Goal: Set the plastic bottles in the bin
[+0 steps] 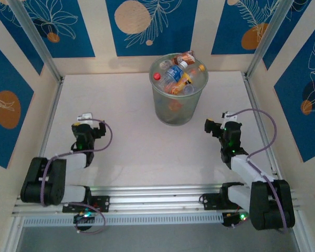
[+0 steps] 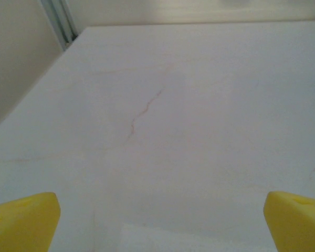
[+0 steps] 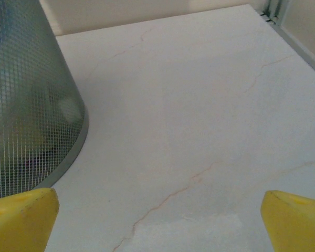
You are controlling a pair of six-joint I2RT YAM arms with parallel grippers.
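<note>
The plastic bottles (image 1: 177, 73) are heaped inside the bin (image 1: 174, 110), which stands upright at the far middle of the bench (image 1: 131, 142), the pile reaching its rim. The left hand (image 1: 86, 121) sits low over bare bench at the near left, well apart from the bin, its yellow fingers (image 2: 21, 220) spread wide and released. The right hand (image 1: 216, 126) is near the bin's right side, the mesh wall rising just ahead and to the left of its fingers (image 3: 21, 218), which are likewise spread and grasp nothing.
</note>
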